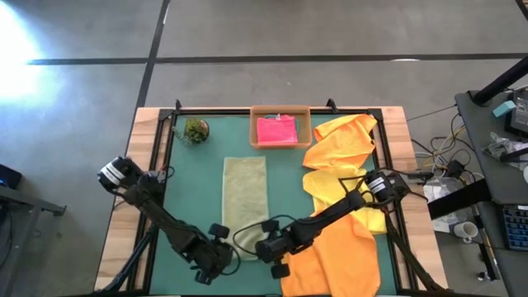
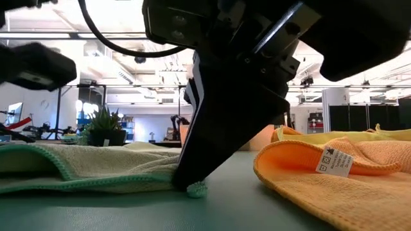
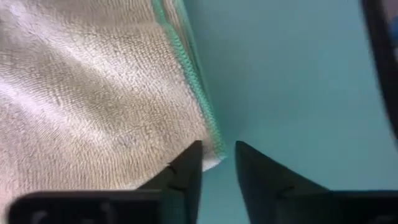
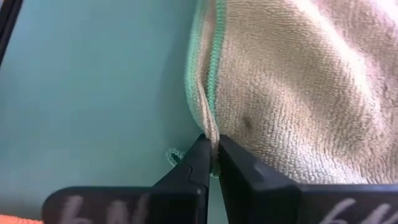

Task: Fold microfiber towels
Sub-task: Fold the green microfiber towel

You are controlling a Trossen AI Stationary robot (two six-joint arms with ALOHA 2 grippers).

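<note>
A pale sage green towel (image 1: 245,198), folded into a long strip, lies flat on the green mat (image 1: 190,190) and runs from far to near. My right gripper (image 4: 212,155) is shut on its near right corner, also seen in the low view (image 2: 192,179). My left gripper (image 3: 217,163) is open at the near left corner (image 3: 211,155), one finger on each side of it. A hot pink towel (image 1: 277,130) lies in the tan tray. Orange and yellow towels (image 1: 338,165) lie heaped on the right. My left gripper: one finger (image 3: 186,171) overlaps the sage towel's corner, and I cannot tell whether it touches. My right gripper pinches the towel's hemmed edge (image 4: 210,134) at the near right corner between its two fingertips, two hems showing. The fingers slant down from the right. The towel rests on the mat, its edge drawn into a small ridge.
A tan cardboard tray (image 1: 307,124) stands at the far middle, a small potted plant (image 1: 195,130) at the far left. The orange towel (image 2: 334,179) with a white label lies close on the right of my right gripper. Bare mat lies left of the sage towel.
</note>
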